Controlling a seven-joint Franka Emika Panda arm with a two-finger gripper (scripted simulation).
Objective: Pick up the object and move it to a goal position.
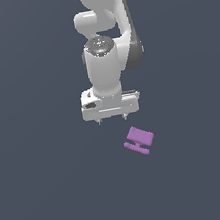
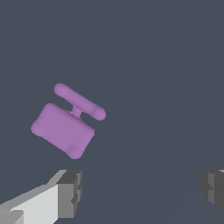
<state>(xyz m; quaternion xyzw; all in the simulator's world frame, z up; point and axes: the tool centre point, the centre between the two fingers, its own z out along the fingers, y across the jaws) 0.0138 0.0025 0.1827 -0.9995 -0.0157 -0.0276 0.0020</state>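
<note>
The object is a small purple T-shaped piece, a flat slab joined by a short stem to a thin bar. It lies flat on the dark grey floor, a little below and to the exterior view's right of my gripper. The gripper hangs above the floor, pointing down, and its jaws stand wide apart and empty. In the wrist view the object lies off to one side of the gap between the two fingers, not between them. The gripper's midpoint shows in the wrist view.
The white arm rises above the gripper to the frame's top. The floor is plain dark grey all round, with no other object in view.
</note>
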